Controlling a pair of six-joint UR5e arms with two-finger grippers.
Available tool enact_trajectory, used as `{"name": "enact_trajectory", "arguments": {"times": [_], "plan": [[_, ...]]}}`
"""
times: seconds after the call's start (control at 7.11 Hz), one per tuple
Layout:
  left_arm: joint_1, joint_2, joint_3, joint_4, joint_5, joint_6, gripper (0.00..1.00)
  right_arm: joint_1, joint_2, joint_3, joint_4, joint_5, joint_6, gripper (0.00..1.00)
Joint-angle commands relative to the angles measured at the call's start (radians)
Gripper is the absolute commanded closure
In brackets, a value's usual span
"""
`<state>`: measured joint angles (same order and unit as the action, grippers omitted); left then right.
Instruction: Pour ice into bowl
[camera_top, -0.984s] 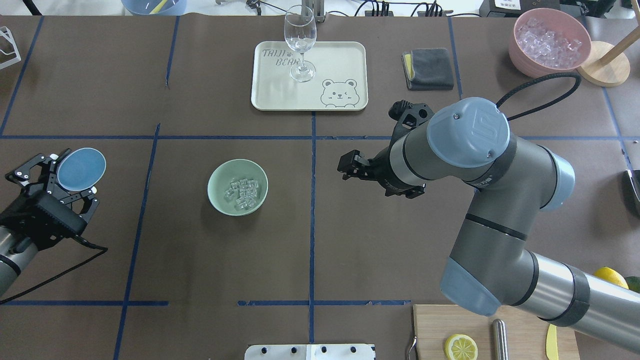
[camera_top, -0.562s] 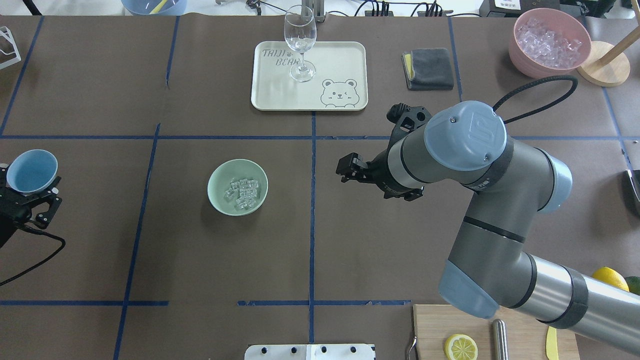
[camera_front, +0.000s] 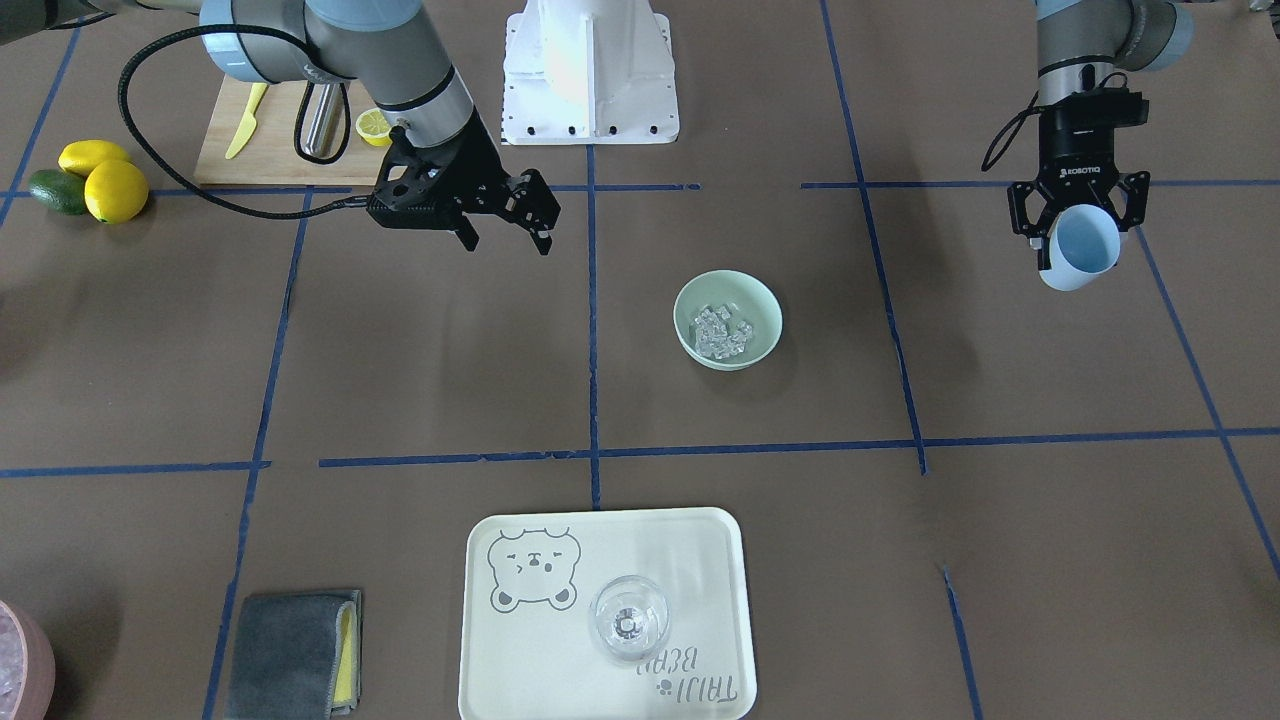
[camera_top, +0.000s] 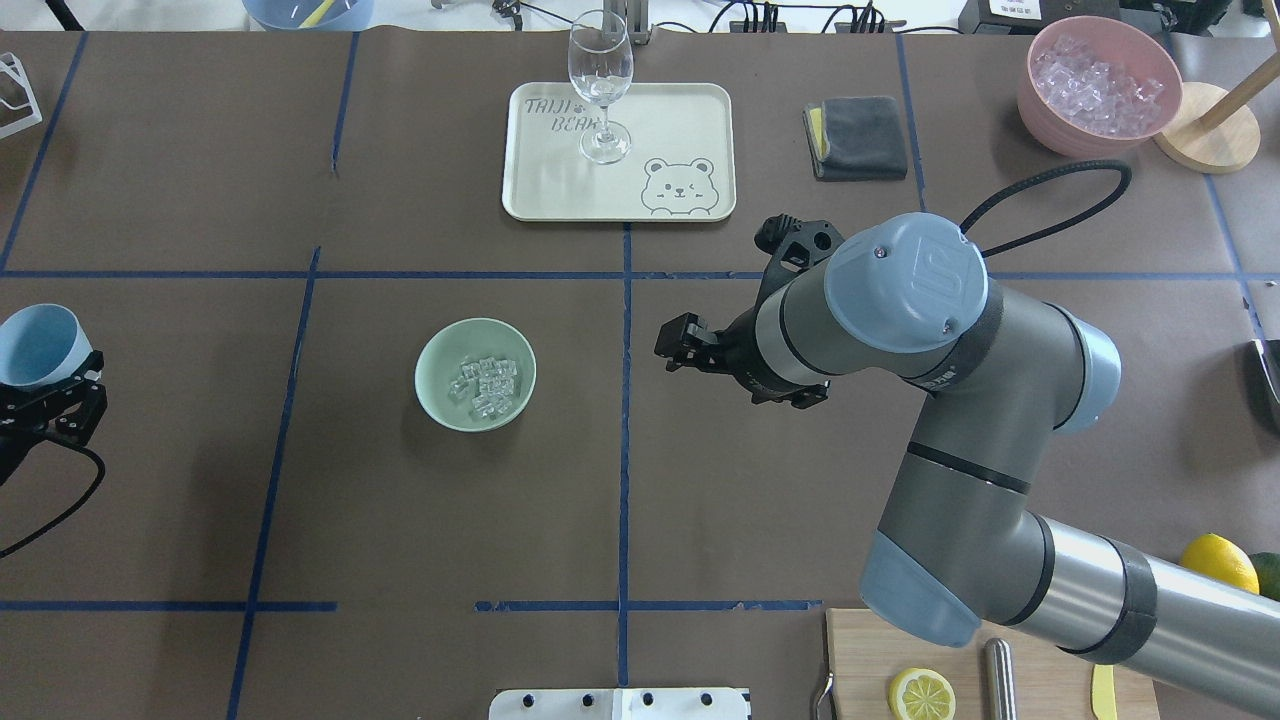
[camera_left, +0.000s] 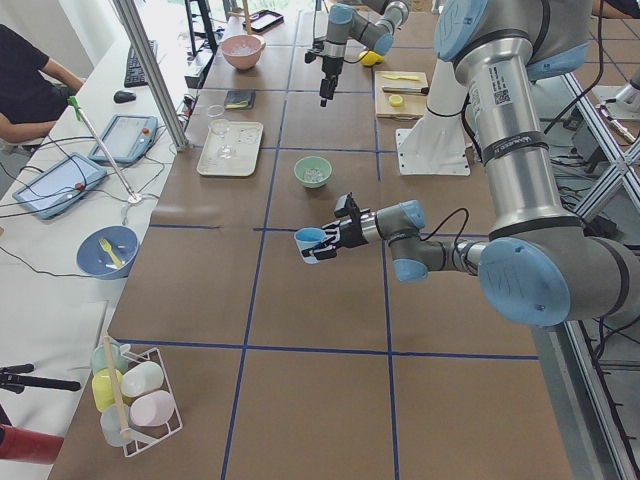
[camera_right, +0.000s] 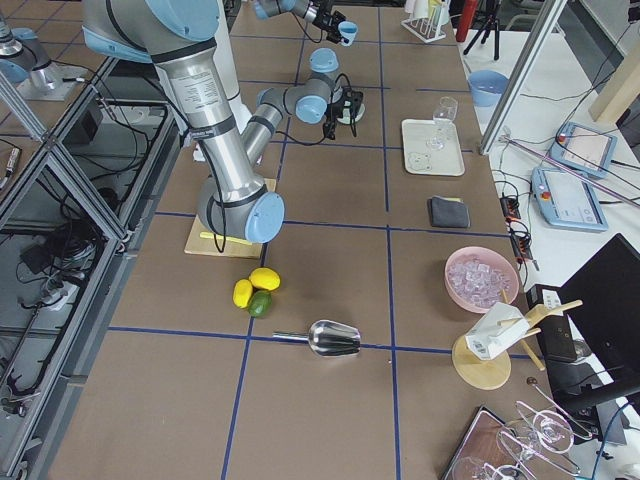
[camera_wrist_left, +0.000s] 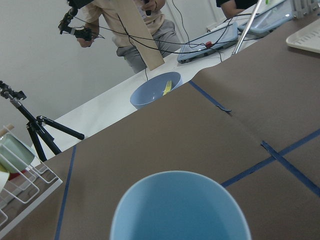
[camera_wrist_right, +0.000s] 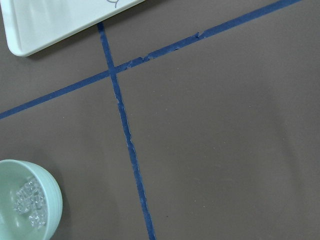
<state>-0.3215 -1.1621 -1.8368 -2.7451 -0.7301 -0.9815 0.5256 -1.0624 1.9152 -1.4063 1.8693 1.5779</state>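
The pale mint-green bowl (camera_top: 475, 374) stands left of the table's middle, with a small heap of clear ice cubes (camera_top: 484, 384) inside. It also shows in the front view (camera_front: 727, 318) and at the lower left of the right wrist view (camera_wrist_right: 25, 205). My left gripper (camera_top: 40, 378) is shut on a light blue cup (camera_top: 35, 345) over the left part of the table, well away from the bowl. The cup looks empty in the left wrist view (camera_wrist_left: 180, 207). My right gripper (camera_top: 668, 347) hovers open and empty to the right of the bowl.
A cream tray (camera_top: 690, 110) with a wine glass (camera_top: 600, 80) lies at the far middle. A grey cloth (camera_top: 855, 135) and a pink container of ice (camera_top: 1098, 85) are at the far right. A cutting board (camera_top: 1040, 650) with a lemon half is near right.
My left gripper has carried the blue cup further left, away from the bowl, and turned it mouth up. My right gripper has drifted slightly left.
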Motion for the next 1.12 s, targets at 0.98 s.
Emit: {"name": "enact_trajectory", "arguments": {"times": [0.98], "plan": [[0.01,-0.214,0.309,-0.01,0.118,-0.31,1.0,-0.053,0.206,-0.2,0.001,-0.091,0.053,0.0]]}}
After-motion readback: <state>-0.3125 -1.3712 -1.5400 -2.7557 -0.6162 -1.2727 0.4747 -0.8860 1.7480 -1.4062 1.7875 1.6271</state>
